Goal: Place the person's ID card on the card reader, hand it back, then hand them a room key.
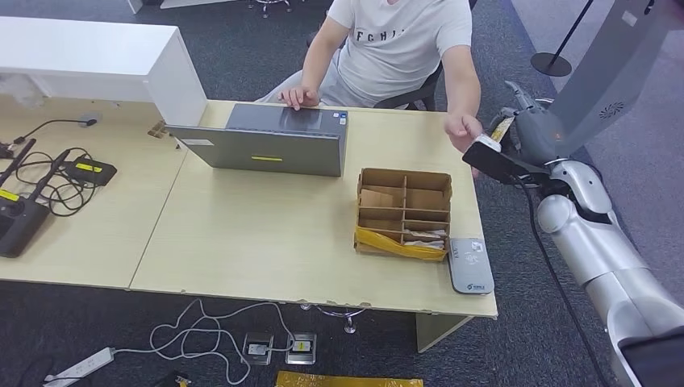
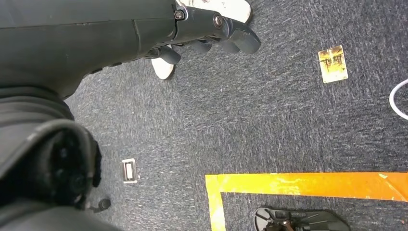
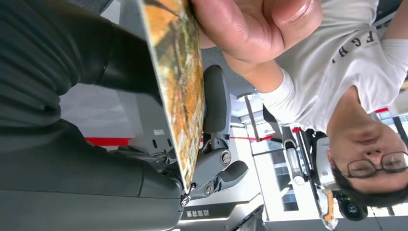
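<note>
My right hand [image 1: 528,135] is raised past the table's right edge and pinches an orange-yellow patterned card [image 1: 501,129]. In the right wrist view the card [image 3: 180,86] stands at a slant with its lower end in my grey fingers [image 3: 219,168]. The person's hand [image 1: 462,129] is right beside the card, and up close their fingers [image 3: 250,24] touch its far end. The grey card reader [image 1: 470,264] lies flat at the table's front right corner with nothing on it. My left hand [image 2: 211,31] hangs over the carpet, fingers loosely bent, holding nothing.
A cardboard divider box [image 1: 403,211] with cards in it stands beside the reader. A grey laptop [image 1: 270,141] sits before the seated person. Cables and a black device [image 1: 20,218] lie on the left table. A similar card [image 2: 332,64] lies on the floor.
</note>
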Controlling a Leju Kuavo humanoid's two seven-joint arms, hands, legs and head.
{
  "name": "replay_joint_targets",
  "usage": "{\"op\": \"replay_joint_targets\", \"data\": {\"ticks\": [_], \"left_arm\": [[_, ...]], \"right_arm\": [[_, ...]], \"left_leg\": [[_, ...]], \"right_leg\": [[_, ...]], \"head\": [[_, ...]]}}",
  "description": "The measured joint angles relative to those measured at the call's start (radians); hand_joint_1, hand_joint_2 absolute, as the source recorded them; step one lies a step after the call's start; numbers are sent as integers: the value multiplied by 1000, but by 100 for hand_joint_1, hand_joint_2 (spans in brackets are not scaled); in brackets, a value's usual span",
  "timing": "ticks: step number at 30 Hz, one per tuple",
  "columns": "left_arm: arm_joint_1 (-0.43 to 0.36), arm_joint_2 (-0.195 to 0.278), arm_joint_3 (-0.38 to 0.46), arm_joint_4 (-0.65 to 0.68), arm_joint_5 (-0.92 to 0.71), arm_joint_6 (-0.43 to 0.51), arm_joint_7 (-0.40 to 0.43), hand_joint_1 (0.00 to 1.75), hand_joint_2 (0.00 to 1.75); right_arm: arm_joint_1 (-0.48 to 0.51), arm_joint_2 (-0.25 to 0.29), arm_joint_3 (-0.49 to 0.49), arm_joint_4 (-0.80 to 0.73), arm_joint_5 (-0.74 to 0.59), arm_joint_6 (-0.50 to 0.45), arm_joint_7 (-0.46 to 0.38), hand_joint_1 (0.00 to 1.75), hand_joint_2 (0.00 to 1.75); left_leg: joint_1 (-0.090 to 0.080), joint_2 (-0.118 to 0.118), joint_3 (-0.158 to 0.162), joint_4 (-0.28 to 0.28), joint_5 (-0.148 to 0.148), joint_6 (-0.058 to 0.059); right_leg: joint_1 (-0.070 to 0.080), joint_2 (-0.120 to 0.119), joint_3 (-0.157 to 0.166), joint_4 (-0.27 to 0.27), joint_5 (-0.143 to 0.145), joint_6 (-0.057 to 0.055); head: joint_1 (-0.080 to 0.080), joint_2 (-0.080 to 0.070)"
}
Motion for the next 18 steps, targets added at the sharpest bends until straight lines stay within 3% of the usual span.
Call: {"op": "replay_joint_targets", "data": {"ticks": [1, 4, 8, 11, 15, 18], "left_arm": [[0, 0, -2, 0, 0, 0, 0, 0, 0], [1, 0, -3, 0, 1, 0, 0, 0, 0], [1, 0, -3, 0, 2, -1, 0, 0, 0], [1, 0, -3, 0, 3, -2, 0, 0, 0], [1, 0, -3, 0, 7, -4, 0, 0, 0], [4, 2, -3, 0, 14, -9, 0, 0, 0]], "right_arm": [[-1, 1, 0, 10, 5, -4, 0, 1, 175], [-4, 5, 0, 34, 14, -15, 0, 0, 175], [-5, 9, 0, 52, 26, -23, 7, 0, 0], [-5, 10, -2, 56, 23, -15, 23, 0, 0], [11, -6, -11, 40, 1, 42, 56, 0, 175], [55, -42, -27, -21, -27, 116, 98, 0, 175]], "left_leg": [[0, 0, 0, 0, 0, 0], [0, 0, 0, 0, 0, 0], [0, 0, 0, 0, 0, 0], [0, 0, 0, 0, 0, 0], [0, 0, 1, 0, 0, 0], [0, 0, 0, 0, 0, 0]], "right_leg": [[0, 0, 0, 0, 0, 0], [0, 0, 0, 0, 0, 0], [0, 0, 0, 0, 0, 0], [0, 0, -1, 0, 0, 0], [0, 0, -1, 0, 0, 0], [0, 0, 0, 0, 0, 0]], "head": [[0, 0], [0, 0], [0, 0], [0, 0], [0, 0], [0, 0]]}}
